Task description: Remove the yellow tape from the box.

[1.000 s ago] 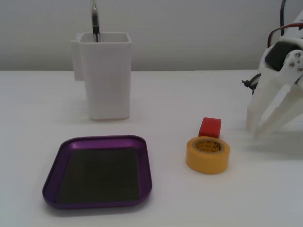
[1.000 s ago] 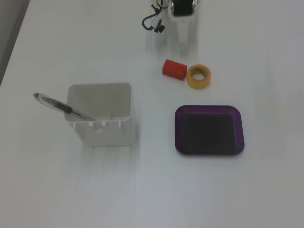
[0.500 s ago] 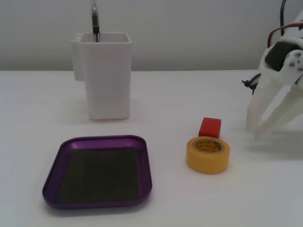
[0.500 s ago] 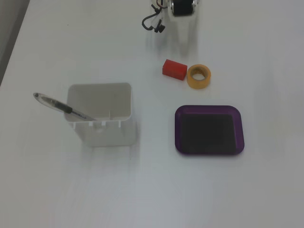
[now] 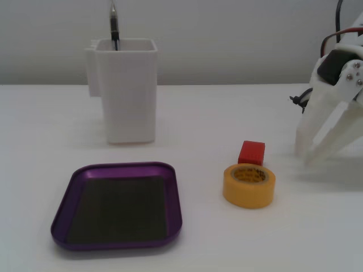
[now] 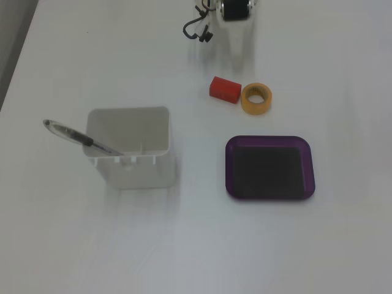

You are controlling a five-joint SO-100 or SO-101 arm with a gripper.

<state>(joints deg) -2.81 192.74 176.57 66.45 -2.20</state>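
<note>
The yellow tape lies flat on the white table, outside the box and to its right; it also shows in the other fixed view. The box, a shallow purple tray with a dark bottom, is empty in both fixed views. My gripper hangs at the right edge, to the right of the tape and apart from it. It points down at the table with its white fingertips together and holds nothing.
A small red cube sits just behind the tape, close to it. A tall white container with a pen in it stands behind the tray. A black cable hangs by my gripper.
</note>
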